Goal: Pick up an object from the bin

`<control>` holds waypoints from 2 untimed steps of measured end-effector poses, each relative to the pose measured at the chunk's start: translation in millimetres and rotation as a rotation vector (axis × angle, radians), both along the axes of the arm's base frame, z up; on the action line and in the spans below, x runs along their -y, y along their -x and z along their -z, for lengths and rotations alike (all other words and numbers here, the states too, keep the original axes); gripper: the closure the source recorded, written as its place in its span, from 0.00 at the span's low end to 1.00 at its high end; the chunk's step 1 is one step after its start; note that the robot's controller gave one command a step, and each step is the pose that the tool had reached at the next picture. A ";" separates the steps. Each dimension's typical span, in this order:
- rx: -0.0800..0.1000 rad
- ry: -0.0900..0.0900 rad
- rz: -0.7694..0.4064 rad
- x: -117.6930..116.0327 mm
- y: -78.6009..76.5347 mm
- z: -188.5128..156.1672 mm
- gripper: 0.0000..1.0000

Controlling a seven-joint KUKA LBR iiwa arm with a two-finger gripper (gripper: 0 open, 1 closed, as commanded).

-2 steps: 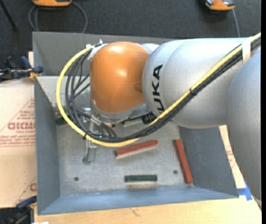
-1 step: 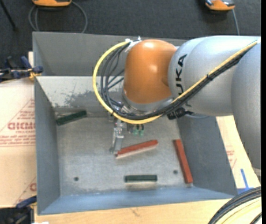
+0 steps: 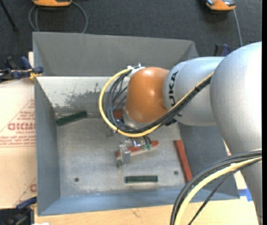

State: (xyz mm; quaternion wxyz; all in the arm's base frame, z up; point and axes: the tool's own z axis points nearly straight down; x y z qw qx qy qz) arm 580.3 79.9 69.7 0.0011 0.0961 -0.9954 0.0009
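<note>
Lying near the middle of the bin's floor, a small red thing with a green patch (image 3: 144,146) is partly covered by the wrist above it, so its full shape is hard to make out. The gripper (image 3: 122,157) sits low at this thing's eight o'clock, just beside its left end, and whether the two touch is unclear. Most of the gripper is hidden under the orange cover (image 3: 145,100) and a loop of yellow and black cables (image 3: 104,108). I cannot tell whether it is spread or closed, or whether it grips anything. At six o'clock from the gripper, a dark green bar (image 3: 141,178) lies flat near the front wall. A red stick (image 3: 182,161) lies along the right wall at about four o'clock in the bin (image 3: 44,139). A second dark green bar (image 3: 71,117) rests slightly tilted at ten o'clock, by the back wall. The grey arm (image 3: 203,95) is cut off at three o'clock.
</note>
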 end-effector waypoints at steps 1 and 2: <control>0.002 0.000 0.021 67.7 24.9 -0.4 0.00; 0.005 -0.003 0.020 63.3 23.7 -1.2 1.00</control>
